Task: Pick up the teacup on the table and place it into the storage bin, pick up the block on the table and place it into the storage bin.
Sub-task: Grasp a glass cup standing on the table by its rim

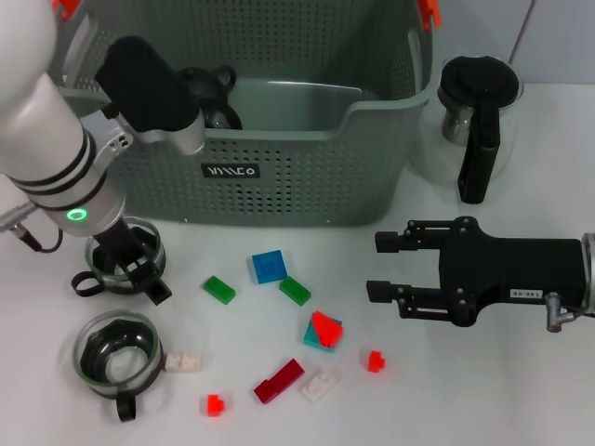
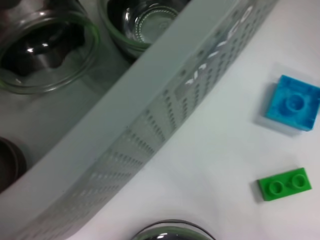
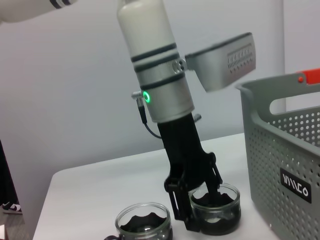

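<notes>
While the right pincer (image 1: pixel 376 267) hovered spread above the desk (image 1: pixel 483 390), the left pincer (image 3: pixel 200 212) straddled a teacup's (image 3: pixel 216 209) rim.

The storage bin (image 1: pixel 279 177) is walling off the far side of the table (image 1: pixel 521 390), its open top lying free from above (two glass cups (image 2: pixel 45 50) are already taking up floor inside). The glass pitcher (image 1: pixel 479 116) is crowding the bin's right corner. Scattered blocks (image 1: pixel 307 334) are cluttering the middle, and two teacups (image 1: pixel 116 348) are blocking the left, where the left gripper (image 1: pixel 139 269) is standing in one. Bare tabletop is lying open beneath the right gripper (image 1: pixel 386 265).
</notes>
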Tool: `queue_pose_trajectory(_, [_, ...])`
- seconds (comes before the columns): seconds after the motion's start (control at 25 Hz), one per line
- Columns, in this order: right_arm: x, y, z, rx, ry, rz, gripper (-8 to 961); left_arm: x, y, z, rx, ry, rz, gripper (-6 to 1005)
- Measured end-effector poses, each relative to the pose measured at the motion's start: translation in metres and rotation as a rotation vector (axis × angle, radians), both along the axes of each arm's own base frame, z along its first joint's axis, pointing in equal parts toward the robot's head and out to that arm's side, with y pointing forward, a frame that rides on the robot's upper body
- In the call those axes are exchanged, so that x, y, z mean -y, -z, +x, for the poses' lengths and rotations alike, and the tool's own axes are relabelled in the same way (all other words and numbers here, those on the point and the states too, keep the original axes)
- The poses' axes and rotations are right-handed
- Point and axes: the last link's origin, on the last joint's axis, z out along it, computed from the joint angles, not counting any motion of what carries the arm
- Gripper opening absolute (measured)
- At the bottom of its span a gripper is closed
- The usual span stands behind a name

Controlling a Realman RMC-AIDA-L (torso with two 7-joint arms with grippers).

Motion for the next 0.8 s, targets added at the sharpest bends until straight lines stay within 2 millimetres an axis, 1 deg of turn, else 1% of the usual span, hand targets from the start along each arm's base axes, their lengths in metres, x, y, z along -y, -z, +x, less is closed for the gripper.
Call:
queue_pose_trajectory(0.16, [0.001, 0.000, 0.000, -0.004, -0.001, -0.002, 646, -0.002, 0.008, -0.004, -0.007, 0.007, 0.002, 781])
queue_pose_trajectory(0.52, [0.002, 0.000, 0.000, -0.008, -0.004, -0.007, 644, -0.002, 0.016, -0.005, -0.051, 0.008, 0.013, 741])
queue_pose_trajectory(0.72, [0.002, 0.000, 0.000, -0.008, -0.003, -0.008, 644, -0.004, 0.018, -0.009, -0.070, 0.000, 0.022, 545])
queue_pose_trajectory(0.8, [0.003, -0.001, 0.000, -0.009, -0.003, -0.009, 644, -0.005, 0.019, -0.008, -0.068, 0.003, 0.028, 386])
